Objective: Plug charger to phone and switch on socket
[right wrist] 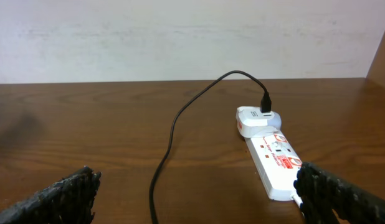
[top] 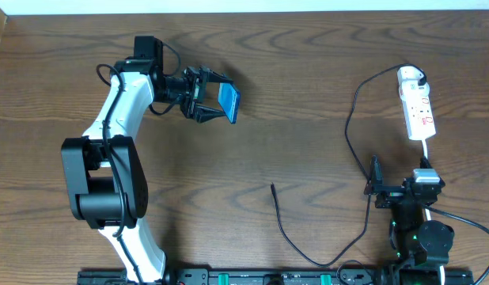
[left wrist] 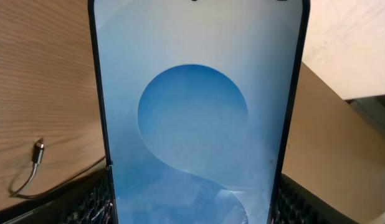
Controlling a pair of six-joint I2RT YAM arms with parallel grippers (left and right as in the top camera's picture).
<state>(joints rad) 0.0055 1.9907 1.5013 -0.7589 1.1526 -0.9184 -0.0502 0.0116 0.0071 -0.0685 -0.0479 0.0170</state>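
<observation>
With your left gripper (top: 220, 100) clamped on the phone (top: 231, 103), held tilted over the table's (top: 308, 47) middle, and your right gripper (right wrist: 195, 178) spread empty near the socket (top: 419, 112), whose end outlet holds the white adapter (top: 411, 77), pinch the charger (top: 281, 224) just behind its loose mid-table tip.

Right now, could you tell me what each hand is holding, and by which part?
The left hand clamps the phone by its two long edges; the right hand holds nothing.
</observation>
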